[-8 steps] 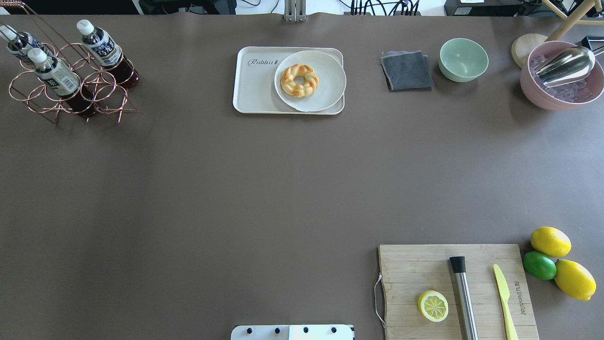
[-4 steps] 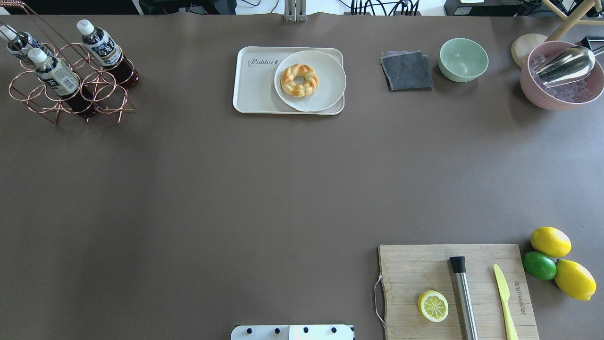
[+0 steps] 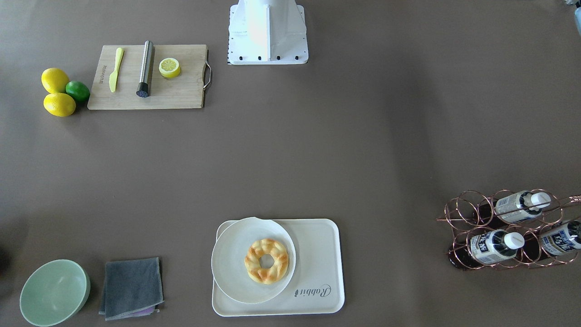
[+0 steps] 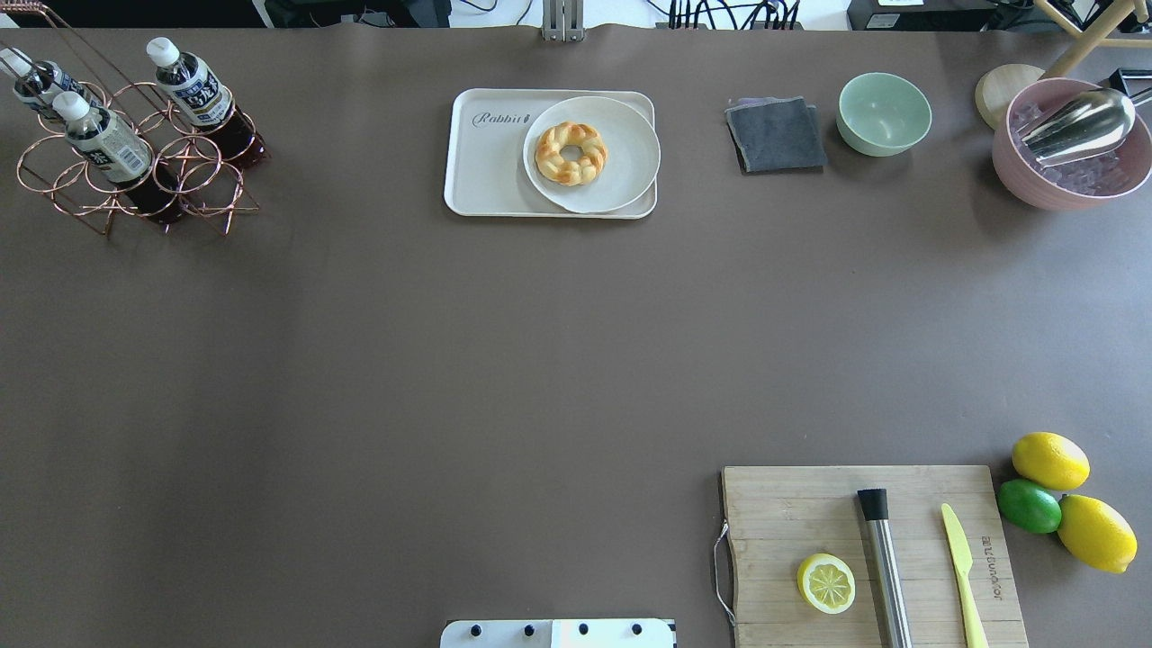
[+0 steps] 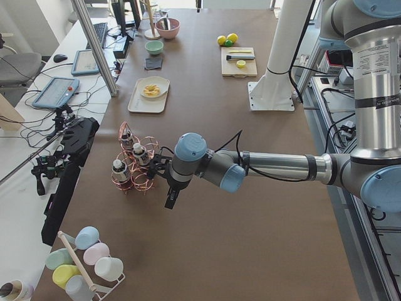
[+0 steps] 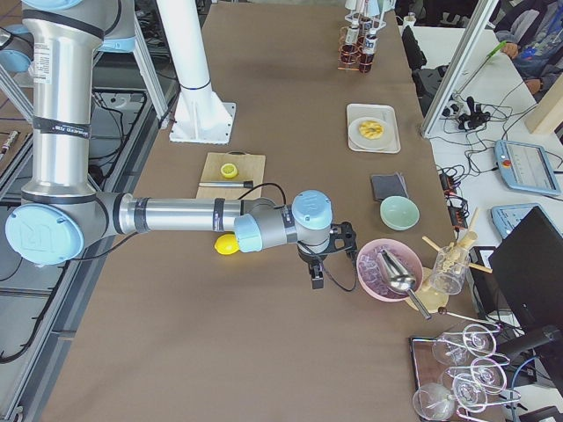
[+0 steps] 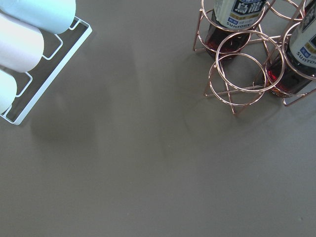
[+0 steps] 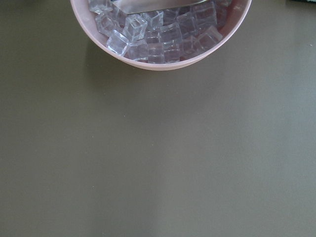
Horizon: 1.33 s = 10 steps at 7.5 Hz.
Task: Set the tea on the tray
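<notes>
Three tea bottles (image 4: 193, 88) with white caps lean in a copper wire rack (image 5: 143, 183) at the table's far left corner; they also show in the front view (image 3: 492, 245). The cream tray (image 4: 490, 171) with "Rabbit" lettering lies at the far middle; its left part is bare. My left gripper (image 5: 170, 199) hangs just beside the rack, near the bottles (image 5: 119, 170); it is open. My right gripper (image 6: 318, 280) hangs beside a pink bowl (image 6: 380, 268); it is open too. The left wrist view shows two bottle bases (image 7: 239, 10).
A white plate (image 4: 621, 171) with a braided doughnut (image 4: 571, 153) covers the tray's right part. A grey cloth (image 4: 776, 135), green bowl (image 4: 884, 112) and ice bowl (image 8: 163, 66) stand far right. A cutting board (image 4: 783, 522) and lemons (image 4: 1049, 460) stand nearer; a cup rack (image 7: 19, 64) stands left of the bottles.
</notes>
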Each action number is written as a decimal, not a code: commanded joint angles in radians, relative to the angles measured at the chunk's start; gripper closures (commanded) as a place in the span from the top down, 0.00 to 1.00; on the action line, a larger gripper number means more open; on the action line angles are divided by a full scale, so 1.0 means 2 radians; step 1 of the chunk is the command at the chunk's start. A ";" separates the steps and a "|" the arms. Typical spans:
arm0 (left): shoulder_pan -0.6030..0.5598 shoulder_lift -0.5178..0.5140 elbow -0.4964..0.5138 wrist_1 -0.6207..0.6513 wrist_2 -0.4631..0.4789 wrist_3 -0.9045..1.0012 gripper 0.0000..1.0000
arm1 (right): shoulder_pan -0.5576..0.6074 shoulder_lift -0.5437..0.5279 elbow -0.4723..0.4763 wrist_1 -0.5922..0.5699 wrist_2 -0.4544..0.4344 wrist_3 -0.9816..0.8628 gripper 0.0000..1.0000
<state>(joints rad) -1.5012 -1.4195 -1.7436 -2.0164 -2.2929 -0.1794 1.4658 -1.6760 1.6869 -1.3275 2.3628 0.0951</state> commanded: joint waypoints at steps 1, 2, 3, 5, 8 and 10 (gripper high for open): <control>0.013 -0.030 -0.003 -0.026 0.001 -0.066 0.98 | 0.000 0.000 -0.002 0.000 -0.012 0.000 1.00; 0.047 -0.040 -0.001 -0.026 0.029 -0.092 0.98 | 0.000 0.000 -0.004 0.000 -0.013 0.000 1.00; 0.079 -0.068 0.000 -0.023 0.067 -0.105 0.98 | 0.000 0.000 -0.007 0.001 -0.013 0.000 1.00; 0.106 -0.082 0.001 -0.026 0.077 -0.126 0.98 | 0.000 0.007 -0.027 0.004 -0.012 0.002 1.00; 0.108 -0.110 0.000 -0.060 0.082 -0.169 0.98 | 0.000 0.008 -0.023 0.005 -0.012 0.002 1.00; 0.170 -0.121 0.001 -0.111 0.163 -0.246 0.97 | 0.000 0.008 -0.023 0.005 -0.012 0.002 1.00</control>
<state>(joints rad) -1.2551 -1.6412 -1.7438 -2.1590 -2.0973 -0.5531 1.4649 -1.6599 1.6406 -1.3180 2.3396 0.0996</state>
